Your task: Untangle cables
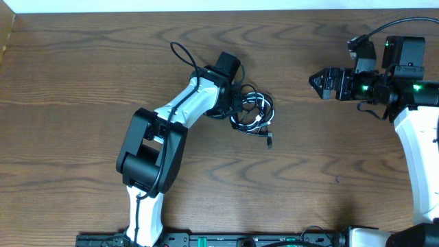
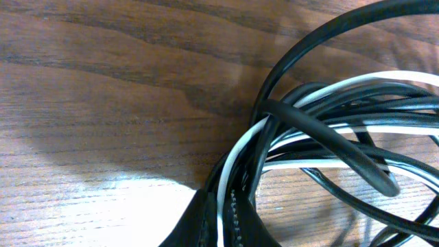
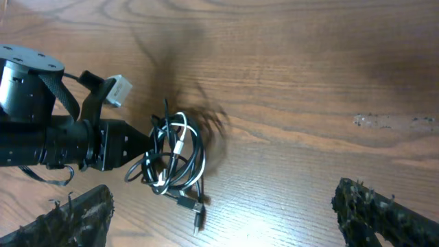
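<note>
The table (image 1: 82, 82) is bare wood under both claws. The left claw (image 1: 232, 104) is pressed together on the cables (image 1: 252, 113). Its wrist view shows a white strand and black ones running between its fingertips (image 2: 241, 221), so it pinches the near edge of the coil, and the rest fans out just beyond its tip. The right claw (image 3: 226, 219) is spread wide and holds nothing, with the tangle well apart ahead of it.

These cords look thin, limp and very light. A pull on one strand would likely drag the whole coil along unless the other side is pinned, and the smooth jackets may slip through a loose pinch. The best second hold looks like an outer loop on the side away from the left claw. The plug (image 1: 269, 140) trailing past the coil would also do, being one of the stiff bits.
</note>
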Motion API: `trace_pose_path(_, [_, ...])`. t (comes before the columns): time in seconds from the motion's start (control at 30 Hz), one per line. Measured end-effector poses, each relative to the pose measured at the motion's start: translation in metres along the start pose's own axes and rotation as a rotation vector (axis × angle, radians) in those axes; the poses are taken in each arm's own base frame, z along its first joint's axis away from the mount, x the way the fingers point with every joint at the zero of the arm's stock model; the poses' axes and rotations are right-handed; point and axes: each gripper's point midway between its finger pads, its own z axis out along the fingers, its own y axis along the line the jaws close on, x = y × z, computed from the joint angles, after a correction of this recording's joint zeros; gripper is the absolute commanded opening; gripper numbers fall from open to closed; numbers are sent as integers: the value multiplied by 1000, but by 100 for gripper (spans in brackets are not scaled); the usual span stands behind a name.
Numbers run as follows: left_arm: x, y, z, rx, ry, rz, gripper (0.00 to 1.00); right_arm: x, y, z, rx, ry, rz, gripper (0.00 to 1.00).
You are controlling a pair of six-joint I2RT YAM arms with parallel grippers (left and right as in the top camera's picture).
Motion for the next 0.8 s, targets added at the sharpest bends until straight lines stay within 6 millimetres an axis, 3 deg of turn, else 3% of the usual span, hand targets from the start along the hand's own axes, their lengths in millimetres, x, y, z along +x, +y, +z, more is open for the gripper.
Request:
trace_pose_path(0.13, [-2, -7, -8, 36, -9, 10, 8, -7, 3, 1, -5, -26, 11, 99])
trace_pose_path(0.23, [-10, -20, -34, 88, -66, 30, 7, -10, 13, 5, -22, -37, 0, 99])
trace_pose_path(0.43, [-26, -59, -150, 246, -313, 104, 8, -8, 48, 16, -83, -29, -47, 96])
trace_pose_path(0.53, [-24, -66, -190, 290, -392, 127, 7, -8, 61, 19, -104, -30, -51, 95])
trace_pose_path(0.63, [-22, -68, -206, 313, -418, 133, 7, -11, 68, 23, -119, -37, -34, 92])
trace_pose_path(0.8, [-19, -70, -205, 327, -399, 136, 7, -11, 69, 44, -138, -14, 12, 88])
